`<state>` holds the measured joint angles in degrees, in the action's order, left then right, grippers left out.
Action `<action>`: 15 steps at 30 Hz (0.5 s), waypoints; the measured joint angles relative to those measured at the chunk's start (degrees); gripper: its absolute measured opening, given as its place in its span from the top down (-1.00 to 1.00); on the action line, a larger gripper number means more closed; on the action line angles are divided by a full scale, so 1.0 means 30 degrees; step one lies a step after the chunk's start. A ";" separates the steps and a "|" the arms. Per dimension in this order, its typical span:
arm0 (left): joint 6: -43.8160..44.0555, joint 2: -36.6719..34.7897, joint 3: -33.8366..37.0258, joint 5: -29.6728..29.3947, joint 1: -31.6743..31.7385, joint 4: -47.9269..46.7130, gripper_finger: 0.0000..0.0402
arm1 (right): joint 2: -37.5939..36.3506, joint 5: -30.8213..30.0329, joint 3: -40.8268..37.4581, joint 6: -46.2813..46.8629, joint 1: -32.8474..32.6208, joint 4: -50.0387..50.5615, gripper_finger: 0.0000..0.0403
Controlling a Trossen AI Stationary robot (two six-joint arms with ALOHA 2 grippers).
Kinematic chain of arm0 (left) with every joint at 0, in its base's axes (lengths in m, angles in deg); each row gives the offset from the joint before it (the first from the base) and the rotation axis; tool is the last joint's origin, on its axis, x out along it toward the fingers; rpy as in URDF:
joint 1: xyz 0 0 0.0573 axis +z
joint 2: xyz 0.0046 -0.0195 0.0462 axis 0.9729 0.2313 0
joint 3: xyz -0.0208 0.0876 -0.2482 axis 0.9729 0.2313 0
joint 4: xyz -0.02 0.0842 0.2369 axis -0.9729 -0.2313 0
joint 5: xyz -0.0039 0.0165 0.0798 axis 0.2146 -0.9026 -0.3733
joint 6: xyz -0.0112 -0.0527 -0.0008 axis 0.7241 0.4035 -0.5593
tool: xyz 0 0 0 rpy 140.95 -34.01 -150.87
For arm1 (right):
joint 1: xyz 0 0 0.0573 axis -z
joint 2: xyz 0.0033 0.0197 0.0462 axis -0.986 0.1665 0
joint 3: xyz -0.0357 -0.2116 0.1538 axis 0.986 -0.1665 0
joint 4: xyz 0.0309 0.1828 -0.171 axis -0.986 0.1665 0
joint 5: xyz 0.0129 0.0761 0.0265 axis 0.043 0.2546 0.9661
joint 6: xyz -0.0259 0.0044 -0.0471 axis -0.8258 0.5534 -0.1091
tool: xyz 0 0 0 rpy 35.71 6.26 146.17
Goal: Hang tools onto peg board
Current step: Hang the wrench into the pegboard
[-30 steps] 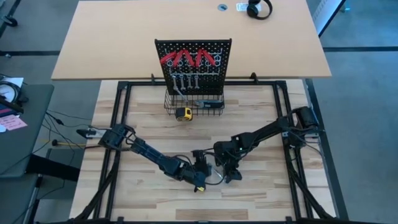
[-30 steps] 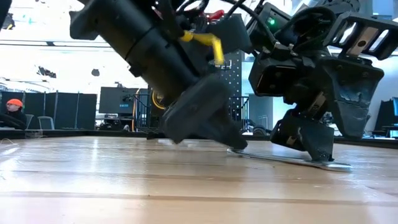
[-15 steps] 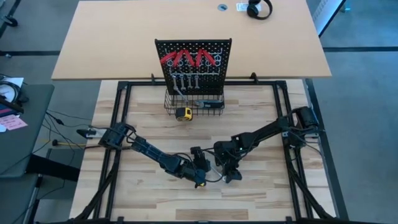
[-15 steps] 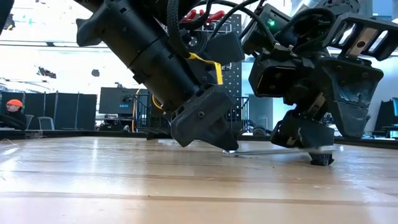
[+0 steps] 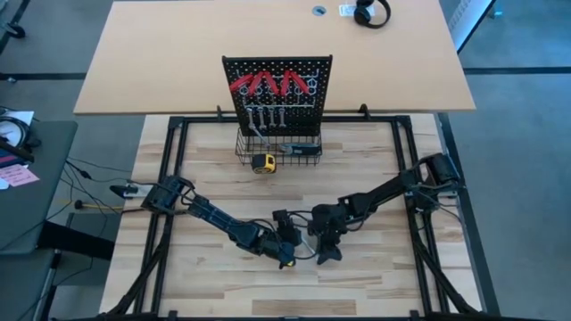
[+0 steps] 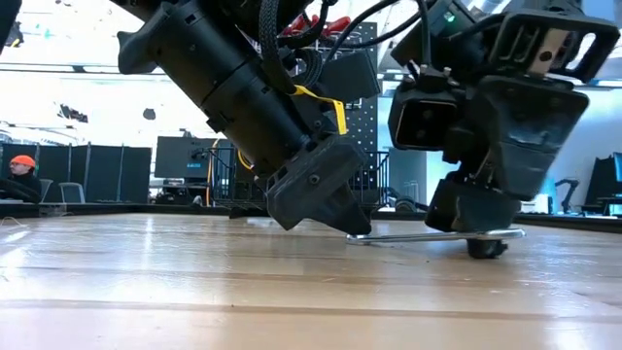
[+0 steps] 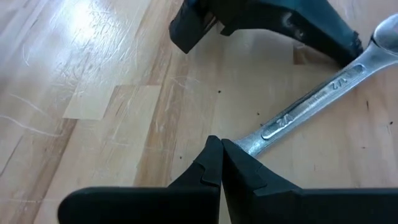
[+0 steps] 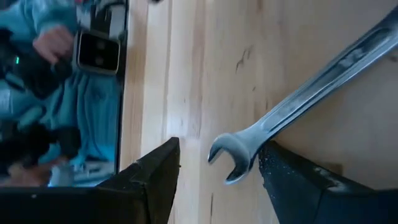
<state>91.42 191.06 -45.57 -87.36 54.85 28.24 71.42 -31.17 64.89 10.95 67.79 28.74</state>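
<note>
A silver wrench (image 7: 311, 112) is seen held just above the counter (image 5: 375, 276) near its front (well apart from the peg board (image 5: 277, 89)). Its one end is pinched by the closed left hand (image 7: 219, 163); its open-jawed end is straddled by the spread right hand (image 8: 217, 180).

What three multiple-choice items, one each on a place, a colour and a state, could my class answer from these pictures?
1. Where is the loose wrench?
A. In the wire basket
B. Just above the wooden table between the two claws
C. Hung on the peg board

2. What colour are the plier handles on the peg board?
A. Red
B. Blue
C. Green

3. How does the left claw stand?
A. Wide open
B. Shut, tips pressed on the wrench's end
C. Out of sight

Answers: 1 B, both wrist views show the wrench over the wood; 2 A, the high view shows red handles; 3 B, the left wrist view shows the fingers meeting at the wrench's end, while the right claw stands open around its head.
</note>
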 joint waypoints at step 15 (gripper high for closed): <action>0.1281 0.1159 -0.0036 -0.0170 0.0000 0.0848 1.00 | 0.0036 -0.0850 -0.0147 0.2954 -0.0029 -0.1265 -0.14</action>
<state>95.26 194.54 -45.68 -87.87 54.85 30.79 71.53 -33.72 64.44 19.81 67.70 24.94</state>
